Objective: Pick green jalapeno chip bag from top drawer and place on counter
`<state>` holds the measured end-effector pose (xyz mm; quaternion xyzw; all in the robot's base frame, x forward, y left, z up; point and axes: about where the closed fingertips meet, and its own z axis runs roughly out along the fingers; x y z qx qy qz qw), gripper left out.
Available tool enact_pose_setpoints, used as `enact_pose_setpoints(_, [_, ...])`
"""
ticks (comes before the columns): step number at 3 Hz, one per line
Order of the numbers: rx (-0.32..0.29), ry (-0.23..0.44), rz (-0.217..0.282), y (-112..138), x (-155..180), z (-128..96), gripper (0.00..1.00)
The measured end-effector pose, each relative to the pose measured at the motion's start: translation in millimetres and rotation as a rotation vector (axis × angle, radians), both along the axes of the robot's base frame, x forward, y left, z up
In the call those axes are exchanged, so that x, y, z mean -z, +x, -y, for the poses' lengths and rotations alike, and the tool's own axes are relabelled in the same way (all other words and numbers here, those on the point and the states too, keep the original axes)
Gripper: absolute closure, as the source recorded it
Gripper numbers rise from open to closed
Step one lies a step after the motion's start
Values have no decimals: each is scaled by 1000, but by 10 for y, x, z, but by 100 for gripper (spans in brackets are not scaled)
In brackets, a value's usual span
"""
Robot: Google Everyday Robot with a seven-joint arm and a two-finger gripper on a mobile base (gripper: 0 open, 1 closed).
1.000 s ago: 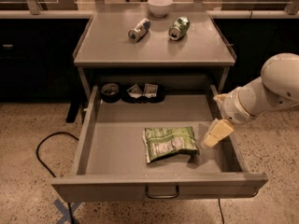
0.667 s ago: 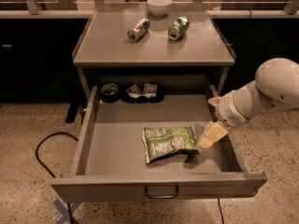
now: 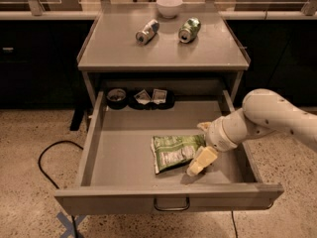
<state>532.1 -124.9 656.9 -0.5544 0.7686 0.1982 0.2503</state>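
The green jalapeno chip bag [image 3: 174, 151] lies flat on the floor of the open top drawer [image 3: 119, 157], right of its middle, white label panel facing up. My gripper [image 3: 202, 144] reaches into the drawer from the right and is low at the bag's right edge. It is open: one pale finger [image 3: 201, 161] is in front of the bag's corner and the other [image 3: 203, 127] is behind it. The bag still rests on the drawer floor. The counter [image 3: 158, 53] is above the drawer.
On the counter lie a silver can [image 3: 147, 31] and a green-and-silver can [image 3: 188, 29], with a white bowl [image 3: 169, 6] at the back. At the drawer's back are a dark round item [image 3: 116, 97] and dark packets [image 3: 151, 98]. A black cable [image 3: 47, 157] runs on the floor at left.
My gripper has moved left and a little lower in the drawer, from beside the bag to its right edge. The bag has not moved.
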Motion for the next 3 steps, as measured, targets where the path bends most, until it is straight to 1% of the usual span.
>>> enact_pose_setpoints(1, [-40,23,-44,-133,390,-220,0])
enact_pose_setpoints(2, [-52,13,-61,-193,663,-318,0])
enact_pose_setpoints(3, [-52,13,-61,-193,633,-318,18])
